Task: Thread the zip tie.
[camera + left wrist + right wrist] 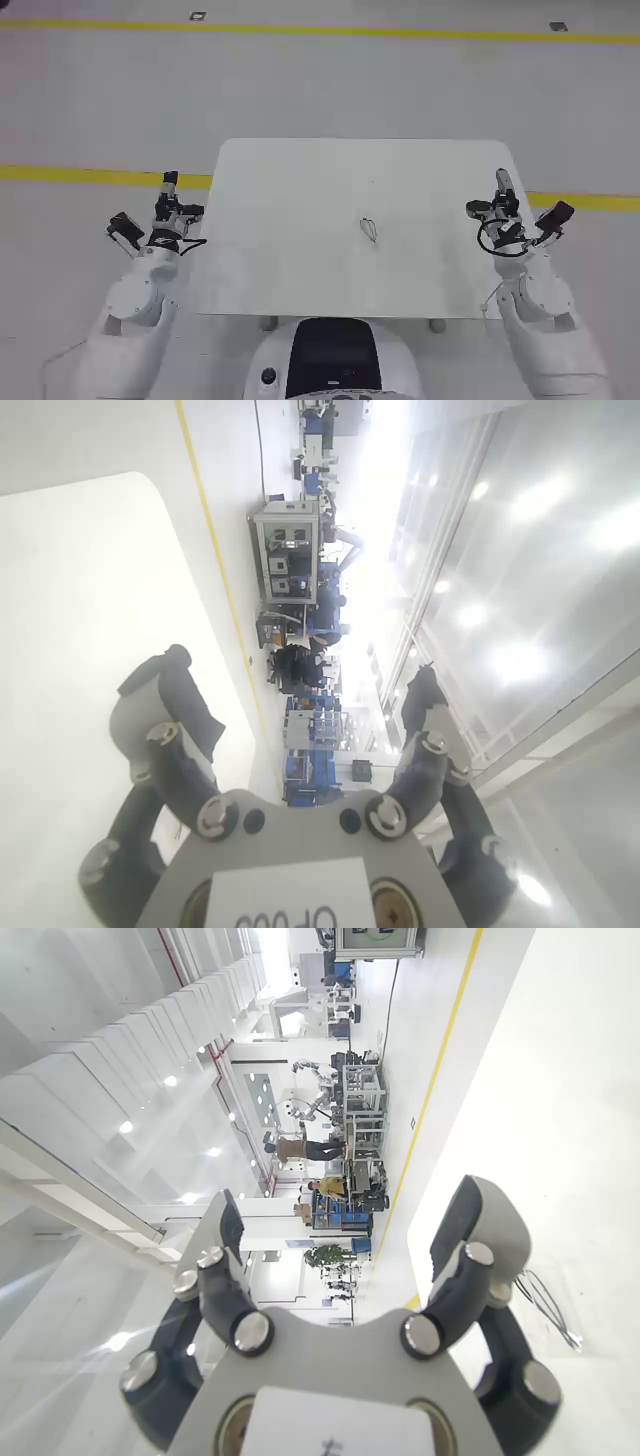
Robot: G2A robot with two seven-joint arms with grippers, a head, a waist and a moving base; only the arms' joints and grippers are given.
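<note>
A thin dark zip tie (369,229), bent into a narrow loop, lies on the white table (300,200) a little right of centre. It also appears as a thin looped strand (547,1313) on the tabletop beside my right gripper. My left gripper (169,184) is held off the table's left edge, well away from the tie. Its fingers (170,700) are spread wide with nothing between them. My right gripper (503,181) sits over the table's right edge, and its fingers (460,1218) are likewise wide open and empty.
The table's rounded corners (150,485) and edges lie close to both grippers. A yellow floor line (90,176) runs behind the table. Workstations (360,1138) stand far off in the room.
</note>
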